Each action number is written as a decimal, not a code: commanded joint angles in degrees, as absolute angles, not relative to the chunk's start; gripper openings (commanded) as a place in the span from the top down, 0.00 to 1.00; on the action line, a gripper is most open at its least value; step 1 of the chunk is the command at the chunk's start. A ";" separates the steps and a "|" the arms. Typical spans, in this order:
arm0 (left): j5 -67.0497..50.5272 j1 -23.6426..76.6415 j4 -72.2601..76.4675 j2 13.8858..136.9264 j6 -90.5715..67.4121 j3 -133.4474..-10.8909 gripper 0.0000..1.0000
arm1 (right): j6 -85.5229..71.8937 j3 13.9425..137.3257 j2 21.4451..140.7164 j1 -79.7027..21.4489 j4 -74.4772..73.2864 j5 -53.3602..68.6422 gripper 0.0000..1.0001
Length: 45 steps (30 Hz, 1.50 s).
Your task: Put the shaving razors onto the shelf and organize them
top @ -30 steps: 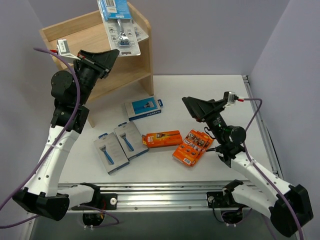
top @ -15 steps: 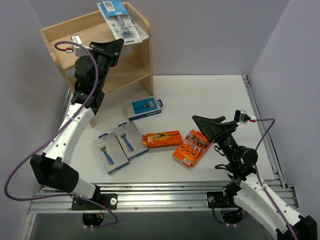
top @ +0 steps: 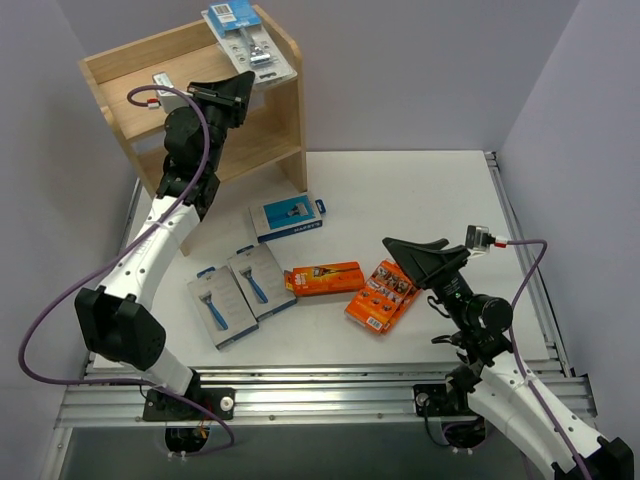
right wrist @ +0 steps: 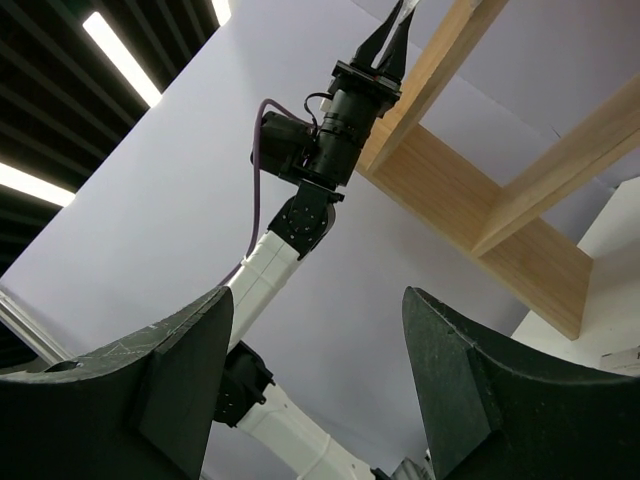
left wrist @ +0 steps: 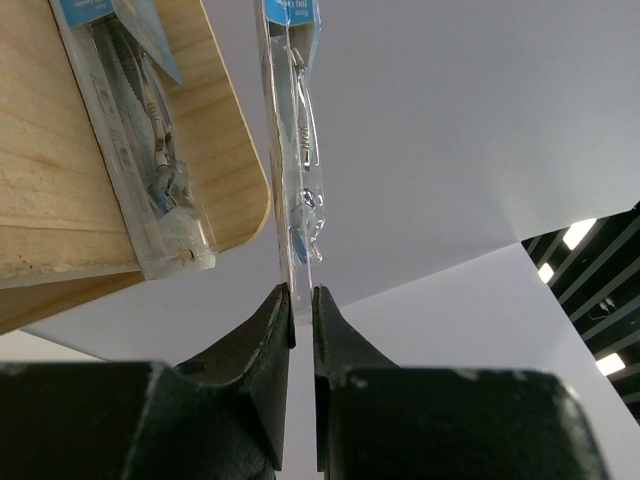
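Up at the front right corner of the wooden shelf [top: 285, 115]: left pincer [top: 246, 78] [left wrist: 303, 298], clamped tight on the bottom edge of a clear razor pack [top: 246, 38] with a blue header. Pack upright and edge-on in the wrist view, razor hanging just above the fingertips [left wrist: 270, 330], rounded corner of a shelf panel close on the left. Hard to tell from overhead whether touching the shelf's raised rim or just clear of it. Left arm [top: 140, 265] stretched up and back from its base at the near edge.

Right pincer [top: 393, 244] [right wrist: 315, 300] high over the right half of the white surface [top: 430, 185], jaws spread wide with nothing between them, pointed toward the shelf and well apart from it.

Just to its left, two orange boxes [top: 325, 276] [top: 385, 292] close together, one lying lengthwise, the other angled. Farther left, two grey-and-blue boxes [top: 222, 308] [top: 260, 280] side by side, each picturing a blue razor. Behind those and nearer the shelf, a third blue box [top: 290, 216], alone. All five flat on the surface in front of the shelf.
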<state>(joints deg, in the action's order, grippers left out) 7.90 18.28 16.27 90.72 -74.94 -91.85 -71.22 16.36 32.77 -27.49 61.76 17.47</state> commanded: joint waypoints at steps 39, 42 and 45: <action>2.29 15.21 24.87 100.19 -87.98 -96.15 0.49 | -67.76 14.42 32.87 -26.98 64.33 16.61 0.32; 1.15 14.85 24.43 100.37 -88.15 -96.42 0.43 | -68.03 14.06 33.39 -26.98 65.30 16.44 0.32; 0.27 14.50 24.35 100.28 -88.33 -96.33 0.38 | -68.20 13.80 33.75 -26.98 65.74 16.44 0.32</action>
<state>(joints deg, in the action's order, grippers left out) 1.23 15.75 25.45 98.61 -86.11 -95.04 -68.51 13.76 33.56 -27.40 60.20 16.78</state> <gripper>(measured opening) 0.603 0.678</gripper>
